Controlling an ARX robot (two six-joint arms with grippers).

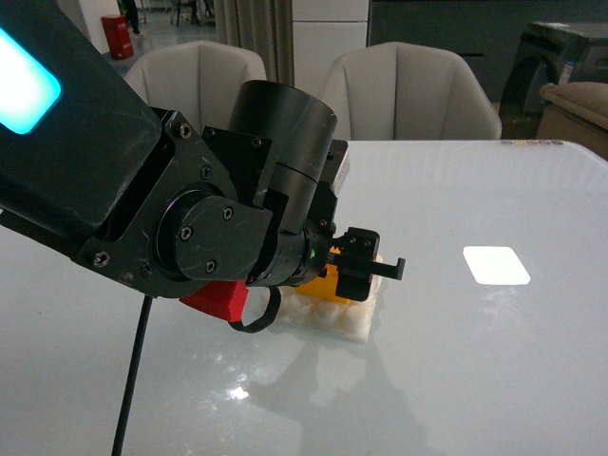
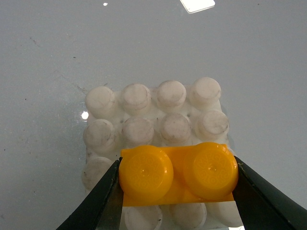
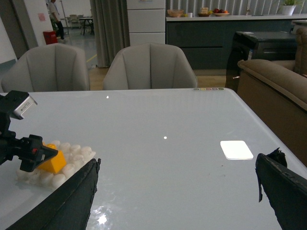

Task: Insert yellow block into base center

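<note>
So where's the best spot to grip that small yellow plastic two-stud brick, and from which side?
Grip the small yellow plastic two-stud brick by its two short end faces, coming from above, as the left gripper does now. Those ends look flat and parallel, and the white studded plastic base plate beneath likely blocks lower approaches.

Nothing legible anywhere, folks. The block [image 2: 177,175] has faint embossed rings on its studs in the left wrist view, but they're too soft to read as letters. Over at the counter's [image 3: 192,124] far edge there's a small strip [image 3: 208,89] of coloured marks, and any print on it is too tiny to tell. On the back wall hangs a pink notice [image 3: 42,17], blurred beyond reading. The arm's cyan panel [image 1: 24,85] is just plain glow.
</note>
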